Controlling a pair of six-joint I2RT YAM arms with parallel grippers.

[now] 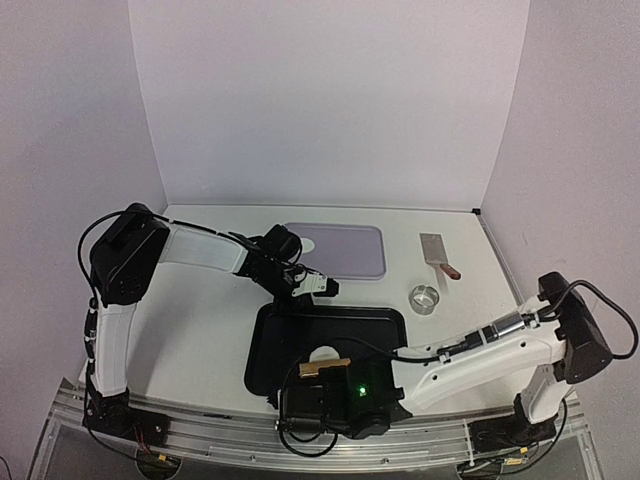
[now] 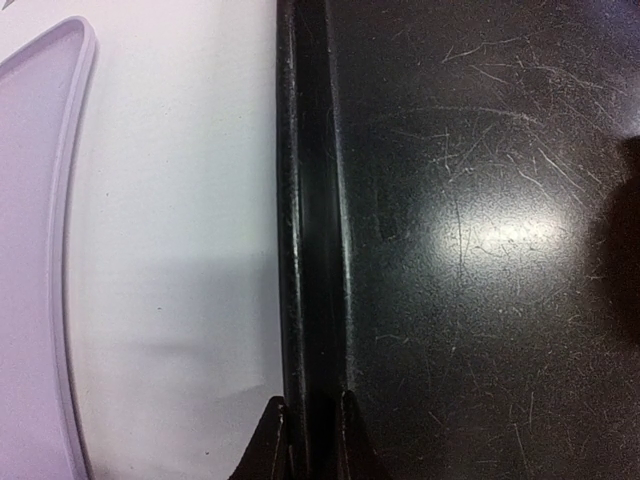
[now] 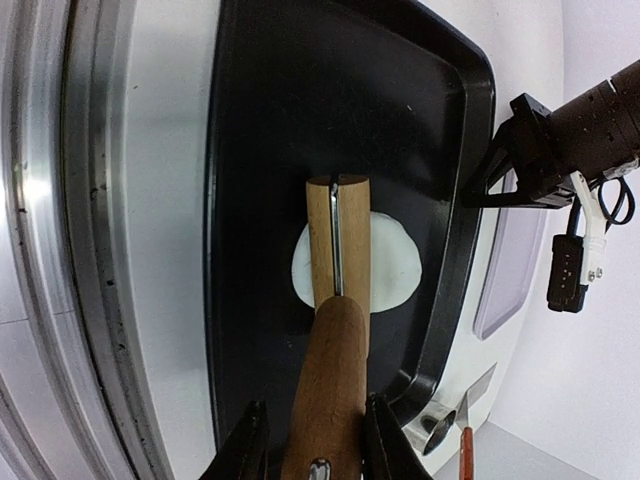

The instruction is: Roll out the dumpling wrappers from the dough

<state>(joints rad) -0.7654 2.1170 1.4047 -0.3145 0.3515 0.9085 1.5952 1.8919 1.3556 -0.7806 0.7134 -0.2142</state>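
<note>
A flat white round dumpling wrapper (image 3: 395,265) lies inside the black tray (image 3: 260,150), partly hidden under a wooden rolling pin (image 3: 335,250). My right gripper (image 3: 314,440) is shut on the pin's handle, and the roller rests across the wrapper. In the top view the wrapper (image 1: 325,353) peeks out just beyond the pin (image 1: 322,369) and my right gripper (image 1: 320,384). My left gripper (image 2: 311,430) is shut on the tray's far rim (image 2: 310,200), one finger on each side. It also shows in the top view (image 1: 300,290).
A lilac mat (image 1: 340,250) lies behind the tray. A small steel ring (image 1: 426,298) and a metal scraper with a red handle (image 1: 438,255) sit at the right. The table's metal front rail (image 3: 40,250) runs close to the tray's near edge.
</note>
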